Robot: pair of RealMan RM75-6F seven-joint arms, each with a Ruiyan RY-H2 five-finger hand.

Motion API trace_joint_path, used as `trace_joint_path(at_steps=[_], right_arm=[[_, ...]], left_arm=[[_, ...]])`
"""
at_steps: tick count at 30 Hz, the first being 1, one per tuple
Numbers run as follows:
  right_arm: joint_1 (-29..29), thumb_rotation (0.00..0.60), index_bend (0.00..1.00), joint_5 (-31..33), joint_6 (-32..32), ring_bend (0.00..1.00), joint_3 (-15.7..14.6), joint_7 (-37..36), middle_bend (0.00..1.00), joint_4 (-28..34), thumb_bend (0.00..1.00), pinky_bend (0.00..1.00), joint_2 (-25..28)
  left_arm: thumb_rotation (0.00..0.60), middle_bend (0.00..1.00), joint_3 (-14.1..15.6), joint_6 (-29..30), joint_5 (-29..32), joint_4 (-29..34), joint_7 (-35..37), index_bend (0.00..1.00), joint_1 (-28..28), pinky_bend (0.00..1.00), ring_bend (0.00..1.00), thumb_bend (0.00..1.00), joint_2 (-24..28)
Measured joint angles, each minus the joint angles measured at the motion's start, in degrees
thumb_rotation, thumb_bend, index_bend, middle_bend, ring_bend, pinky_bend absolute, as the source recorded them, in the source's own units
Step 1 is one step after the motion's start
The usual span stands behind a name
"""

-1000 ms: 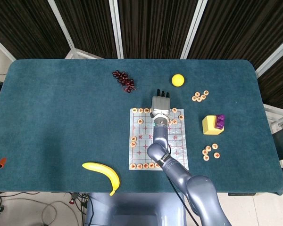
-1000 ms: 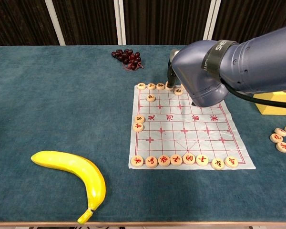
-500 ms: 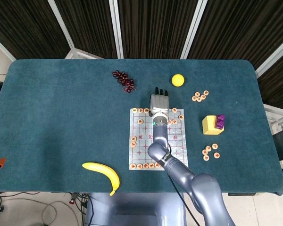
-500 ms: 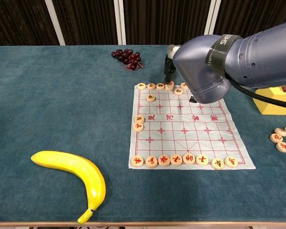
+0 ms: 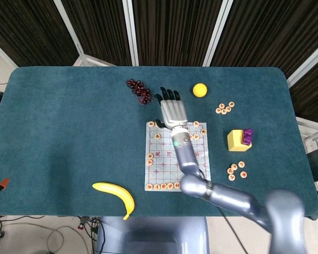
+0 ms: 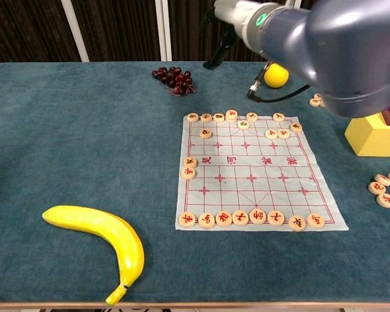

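Head view has the right hand hovering with fingers spread, holding nothing, above the far edge of the white paper chess board; round wooden chess pieces sit below, so picking one means lowering toward 6 o'clock.

Red Chinese characters on chess board river row and on round pieces; too small to read

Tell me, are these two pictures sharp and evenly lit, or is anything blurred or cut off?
Head view: even light, soft shadows, no glare; the banana and chess board are crisp, while the forearm at the bottom right smears a little. Chest view: the arm looms large and soft-edged across the top, its right hand partly cut off by the frame; the board's pieces stay readable.
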State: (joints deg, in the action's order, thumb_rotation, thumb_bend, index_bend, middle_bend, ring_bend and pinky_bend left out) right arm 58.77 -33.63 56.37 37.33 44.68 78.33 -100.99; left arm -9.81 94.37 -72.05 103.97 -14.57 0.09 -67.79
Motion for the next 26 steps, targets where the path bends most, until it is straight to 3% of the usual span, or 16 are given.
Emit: trace_joint_path(at_steps=[3, 6, 9, 14, 18, 21, 26], right_arm=[[-8.55, 0.6, 0.19, -4.22, 3.63, 0.0, -2.58, -3.09, 0.0, 14.47, 0.37, 0.04, 9.36], [-19.27, 0.6, 0.19, -10.72, 7.05, 0.0, -6.22, -9.11, 0.0, 25.07, 0.37, 0.04, 19.68], [-29.63, 0.6, 0.19, -19.97, 10.96, 0.0, -11.5, -16.15, 0.0, 29.96, 0.37, 0.04, 27.36], [-41.89, 0.6, 0.19, -35.93, 20.48, 0.0, -22.1, -25.96, 0.0, 29.15, 0.37, 0.04, 30.62], [-49.93, 0.6, 0.17, -44.45, 30.3, 0.0, -30.82, -31.84, 0.0, 23.31, 0.37, 0.04, 29.47], [-53.39, 0.6, 0.17, -48.79, 34.07, 0.0, -34.29, -32.47, 0.0, 18.98, 0.37, 0.04, 28.06], [-55.08, 0.6, 0.17, -51.9, 37.58, 0.0, -35.11, -29.35, 0.0, 17.79, 0.37, 0.04, 26.93]], left_arm=[[0.6, 0.0, 0.06, 0.16, -0.23, 0.15, 0.15, 0.02, 0.09, 0.07, 0.0, 0.03, 0.03], [0.6, 0.0, -0.09, 0.47, -0.39, -0.03, 0.35, 0.02, 0.14, 0.07, 0.0, 0.03, -0.04], [0.6, 0.0, -0.15, 0.27, -0.25, -0.32, 0.28, 0.02, 0.02, 0.07, 0.0, 0.03, -0.3], [0.6, 0.0, -0.3, 0.47, -0.82, -1.16, 0.64, 0.02, -0.17, 0.07, 0.0, 0.03, -0.72], [0.6, 0.0, -0.91, 1.27, -0.78, -1.86, 1.54, 0.02, -0.01, 0.07, 0.0, 0.03, -0.87], [0.6, 0.0, -1.53, 1.55, -0.61, -2.62, 2.95, 0.02, 0.06, 0.07, 0.0, 0.03, -0.92], [0.6, 0.0, -2.2, 0.32, 1.52, -3.05, 4.1, 0.02, 0.11, 0.07, 0.0, 0.03, -0.29]])
